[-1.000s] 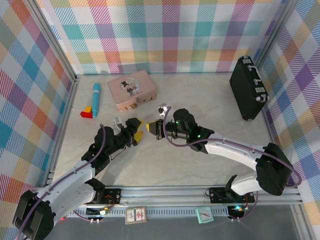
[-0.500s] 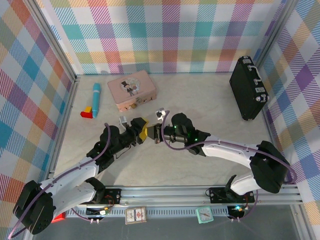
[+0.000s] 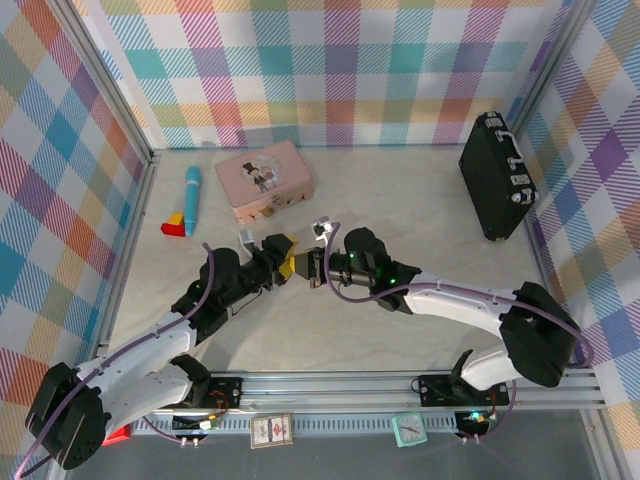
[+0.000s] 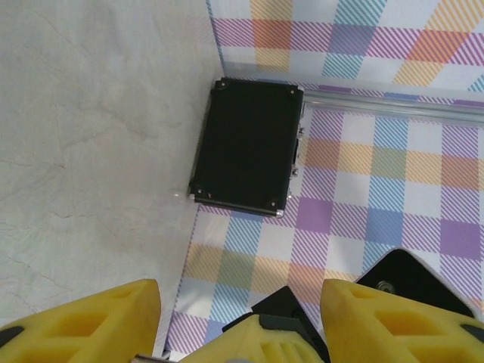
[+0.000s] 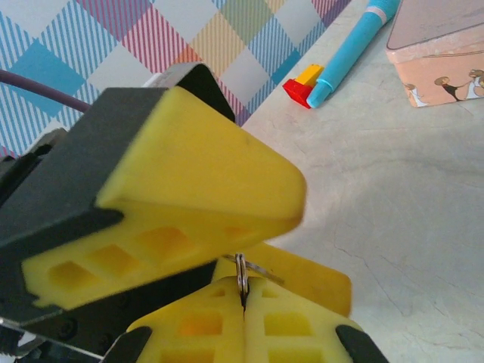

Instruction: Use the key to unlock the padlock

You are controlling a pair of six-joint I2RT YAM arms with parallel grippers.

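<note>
1. Now your left claw [image 3: 284, 258] and right claw [image 3: 310, 266] are meeting tip to tip over the middle of the desk [image 3: 420, 220]. A second ago they were only slightly apart.
2. Your right claw is pressing its fingers together, pinching a thin metal sliver with a wire loop, which I am taking for the key [image 5: 241, 274].
3. Your left claw is closing, its fingers [image 4: 83, 321] flanking the right claw's tip.
4. I am judging this a handover of the key. The unlocking itself is not yet starting.
</note>
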